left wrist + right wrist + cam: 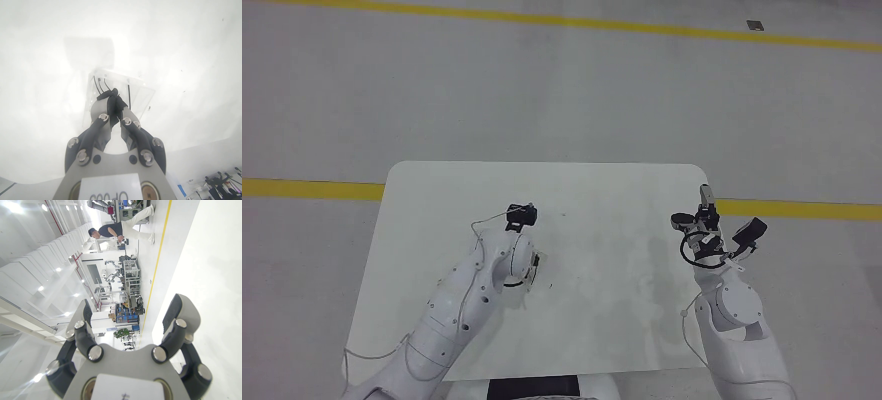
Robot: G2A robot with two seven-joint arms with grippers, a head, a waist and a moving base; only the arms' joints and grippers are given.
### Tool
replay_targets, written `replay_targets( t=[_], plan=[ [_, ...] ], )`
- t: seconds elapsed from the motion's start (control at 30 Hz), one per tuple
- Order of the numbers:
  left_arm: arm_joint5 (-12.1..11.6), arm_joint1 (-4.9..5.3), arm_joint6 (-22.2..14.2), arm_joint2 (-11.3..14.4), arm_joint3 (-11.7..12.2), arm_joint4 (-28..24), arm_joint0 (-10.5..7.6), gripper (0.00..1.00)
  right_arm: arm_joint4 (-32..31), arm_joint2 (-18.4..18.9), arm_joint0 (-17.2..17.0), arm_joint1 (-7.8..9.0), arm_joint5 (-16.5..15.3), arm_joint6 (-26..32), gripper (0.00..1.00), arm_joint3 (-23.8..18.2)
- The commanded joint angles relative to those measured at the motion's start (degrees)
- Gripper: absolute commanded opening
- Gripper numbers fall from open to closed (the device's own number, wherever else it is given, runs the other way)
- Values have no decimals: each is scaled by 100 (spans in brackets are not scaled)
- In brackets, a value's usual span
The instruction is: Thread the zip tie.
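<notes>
Left gripper (113, 94): pads pressed together, tips down at a clear box (140, 94) holding the black zip ties (129, 94). Judged a pick attempt; cannot tell whether a tie is pinched.

Count: one box; four ties, three fanning out just beyond the tips, one beside them.

Right gripper (130, 306): jaws wide, empty, at the table (602, 300) edge, probably waiting to take a tie's free end.

Four thin black zip ties (129, 94) are in a clear box (143, 98). Three sit close together, side by side. The fourth lies straight, a little apart from them.
</notes>
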Motion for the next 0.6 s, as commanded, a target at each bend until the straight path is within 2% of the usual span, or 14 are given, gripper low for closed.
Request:
replay_targets(
  t=[0.0,0.07,0.1,0.13,0.2,0.57],
  plan=[
    [0,5,28,-8,23,1,16,0,0,0,0,0,0,0,100,0],
    [0,2,75,-11,84,-34,7,0,0,0,0,0,0,0,100,0],
    [0,-1,98,-7,122,-48,-1,4,0,0,0,0,0,0,100,0],
    [0,-4,114,-1,166,-64,-12,14,0,0,0,0,0,0,100,0],
    [0,-12,141,20,260,-99,-49,16,0,0,0,0,0,0,100,0],
    [0,-35,191,113,621,-259,-240,7,0,0,0,0,0,0,100,0]
  ],
)
